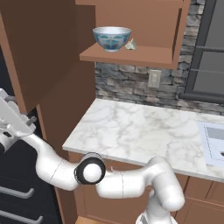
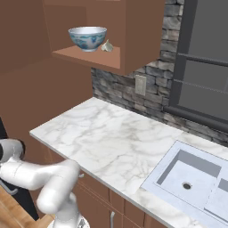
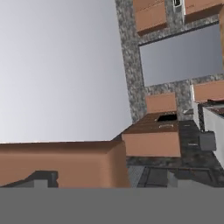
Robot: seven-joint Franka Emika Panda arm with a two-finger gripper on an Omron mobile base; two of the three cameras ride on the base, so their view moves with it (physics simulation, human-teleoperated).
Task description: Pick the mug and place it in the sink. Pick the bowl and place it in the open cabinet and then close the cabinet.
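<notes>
**Claw.** The claw stands at the far left of the left base view, low beside the open cabinet door. Its jaws are spread and nothing sits between them. The fingertips themselves can be made out.

**Governing relation.** The door is a tall flat panel with a vertical long axis, swung out toward the robot. It rises above and to the right of the claw. In my judgement the remaining step is closing the cabinet. The push would have to run from the claw toward the shelf.

**Task items.** The bowl sits upright on the shelf, and a small pale lump is just beside it. The marble tabletop lies below.

**Views compared.**
- The right base view shows the sink with its basin and drain; the left base view cuts the sink at the frame edge.
- The hand view shows a brown slab close by. Whether it is the door cannot be determined.
</notes>
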